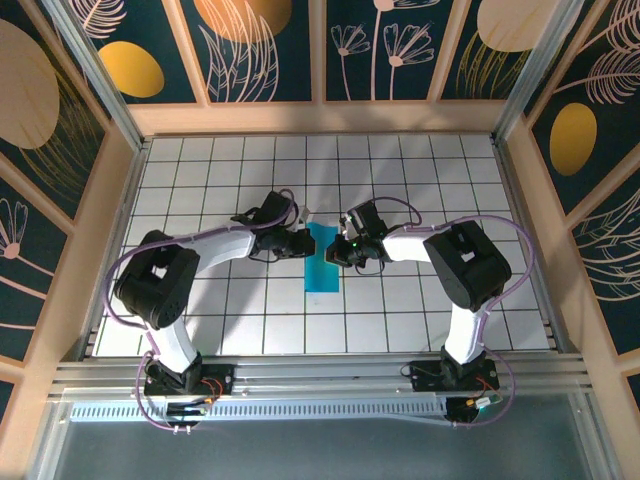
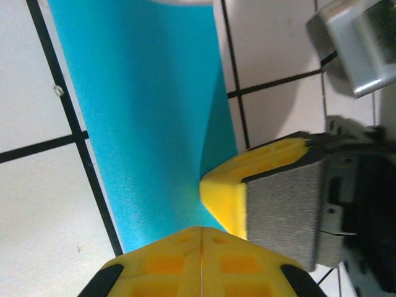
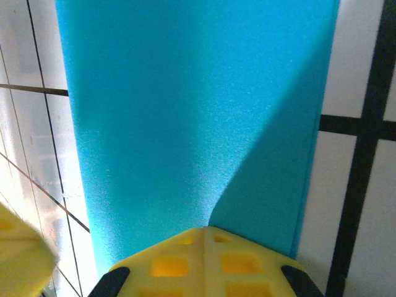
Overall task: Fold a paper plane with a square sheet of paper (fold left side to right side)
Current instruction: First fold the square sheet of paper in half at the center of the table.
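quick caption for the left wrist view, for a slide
Cyan paper strip on white tiles, left gripper shut above its left edge, right gripper at its edge.

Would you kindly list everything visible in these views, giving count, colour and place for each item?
folded sheet of thin paper: one, bright cyan-blue, a narrow strip lying mid-table between the grippers.
tiled table top: one, white with dark grid lines, under everything.
patterned wall panels: several, navy with cream and orange plant motifs, in pale wood frames around the table.
metal rail: one, silver, at the near edge, carrying both arm bases.
left arm: one, black and white with a lilac cable; left gripper, yellow fingers shut, at the paper's left edge.
right arm: one, same colours; right gripper, yellow fingers shut, at the paper's right edge.
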Available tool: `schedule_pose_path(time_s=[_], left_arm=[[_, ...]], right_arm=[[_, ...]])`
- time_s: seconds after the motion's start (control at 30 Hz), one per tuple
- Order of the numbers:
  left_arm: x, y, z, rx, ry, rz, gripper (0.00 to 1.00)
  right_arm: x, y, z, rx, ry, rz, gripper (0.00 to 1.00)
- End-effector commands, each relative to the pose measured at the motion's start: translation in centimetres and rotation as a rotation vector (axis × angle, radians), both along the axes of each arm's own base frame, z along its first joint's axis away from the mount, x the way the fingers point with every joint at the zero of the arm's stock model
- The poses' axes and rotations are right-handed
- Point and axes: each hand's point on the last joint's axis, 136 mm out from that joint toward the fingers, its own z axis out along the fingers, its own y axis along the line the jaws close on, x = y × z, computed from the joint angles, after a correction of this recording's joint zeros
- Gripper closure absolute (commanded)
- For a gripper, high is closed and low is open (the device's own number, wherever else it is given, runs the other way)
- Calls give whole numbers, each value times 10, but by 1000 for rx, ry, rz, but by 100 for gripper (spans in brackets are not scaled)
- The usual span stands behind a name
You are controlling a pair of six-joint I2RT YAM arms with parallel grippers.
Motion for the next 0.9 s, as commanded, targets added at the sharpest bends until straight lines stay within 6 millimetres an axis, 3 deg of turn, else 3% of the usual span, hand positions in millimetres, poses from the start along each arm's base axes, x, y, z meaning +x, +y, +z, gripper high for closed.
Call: schedule_pose_path(time_s=[0.0,0.3,0.57,0.6,0.87], left_arm=[[-7,-7,-12,-27,6,-70,94],[-10,12,-51,99,56,-28,96],[-8,20,-58,115,64,5,97],[-16,26,-66,122,90,13,98],[-21,47,-68,44,131,75,98]], right_arm=[[-27,-29,-45,-177,115,-20,100],[-31,-33,-49,-199,124,-13,100],[-36,-39,-54,-228,134,-14,100],[-36,-40,-55,-231,136,-15,100],[-38,-44,-58,-249,143,-18,100]])
